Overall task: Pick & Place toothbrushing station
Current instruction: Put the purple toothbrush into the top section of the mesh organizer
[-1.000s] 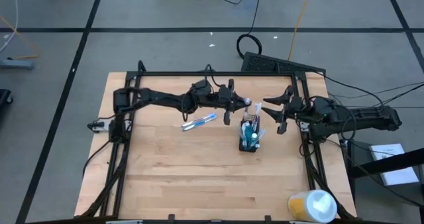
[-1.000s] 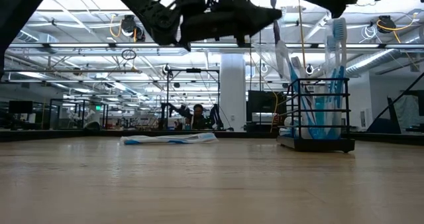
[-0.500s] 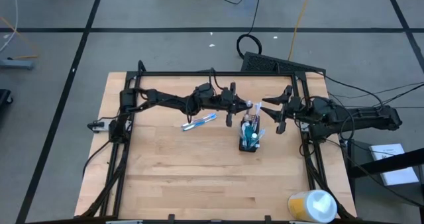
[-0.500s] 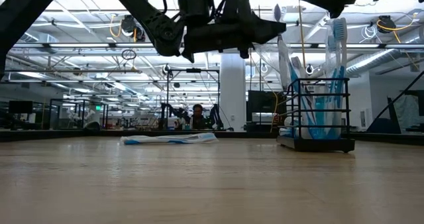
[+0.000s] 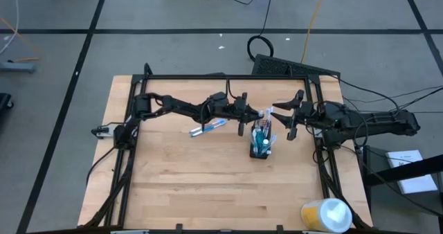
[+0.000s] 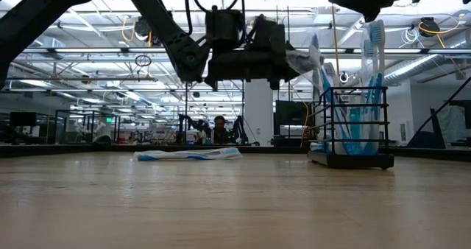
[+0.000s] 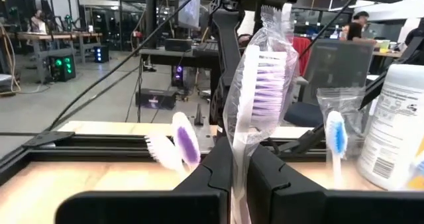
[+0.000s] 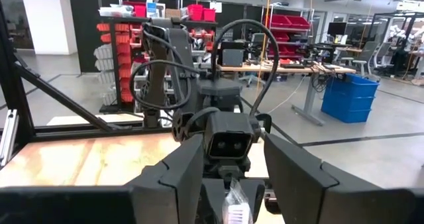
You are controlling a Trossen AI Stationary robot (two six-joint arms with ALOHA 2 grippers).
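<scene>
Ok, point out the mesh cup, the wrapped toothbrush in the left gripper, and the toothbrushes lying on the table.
mesh cup [image 6: 352, 128], low view, front wire wall.
wrapped toothbrush [image 7: 260, 95], left wrist view, bristle head.
loose toothbrushes [image 5: 208, 127], high view, middle of the handles.

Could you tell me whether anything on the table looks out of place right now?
Yes: wrapped toothbrushes lie flat on the table, apart from the wire-mesh cup where the others stand upright. The left gripper holds another wrapped toothbrush near the cup.
</scene>
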